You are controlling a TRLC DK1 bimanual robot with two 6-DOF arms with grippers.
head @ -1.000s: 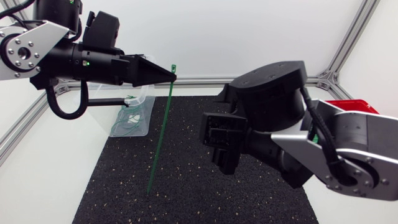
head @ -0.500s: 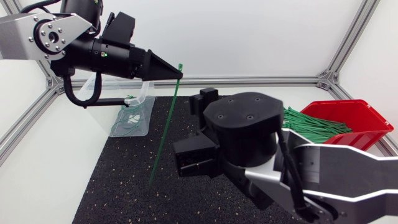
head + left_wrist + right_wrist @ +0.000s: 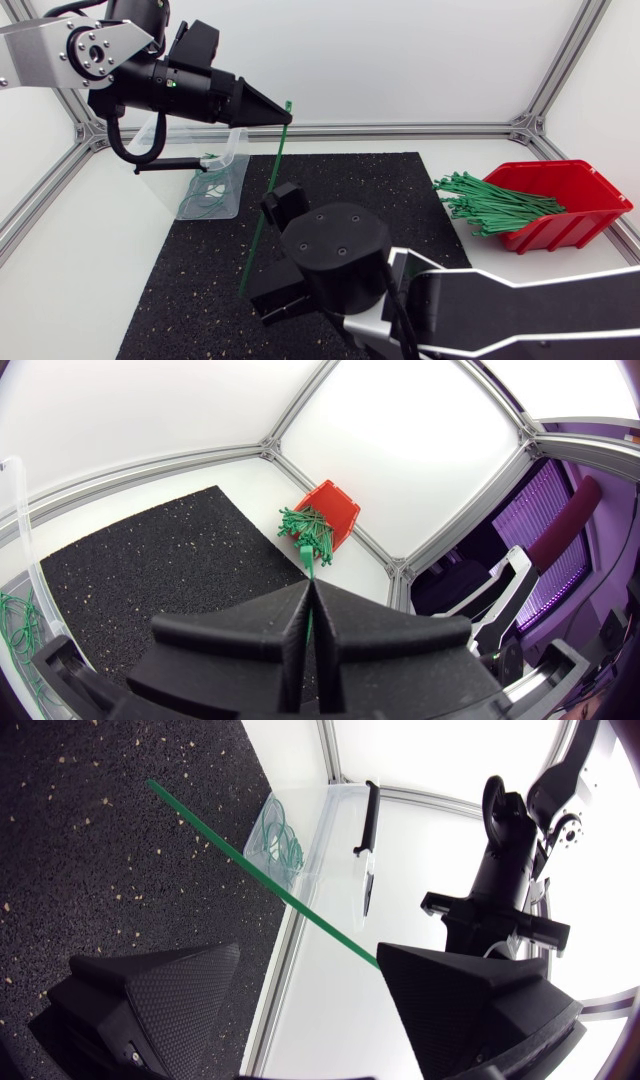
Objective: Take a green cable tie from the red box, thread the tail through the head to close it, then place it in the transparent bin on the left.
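Swinging in from the right, the right arm [image 3: 335,260] now sits over the near middle of the black mat [image 3: 190,300], uncovering the red box [image 3: 572,215]; the left arm [image 3: 150,85] has barely shifted. The right gripper [image 3: 308,960] has its fingers spread, and the green cable tie [image 3: 262,210] slants across ahead of the gap; whether it touches a finger I cannot tell. Farther back, the left gripper [image 3: 283,120] pinches the tie just below its head, so the strap hangs down above the mat. It looks light, thin, springy and smooth, likely to whip or slip; the tail end seems the place to take hold. The transparent bin [image 3: 232,160] stands far left on the tabletop [image 3: 90,260], the red box far right. No writing is legible
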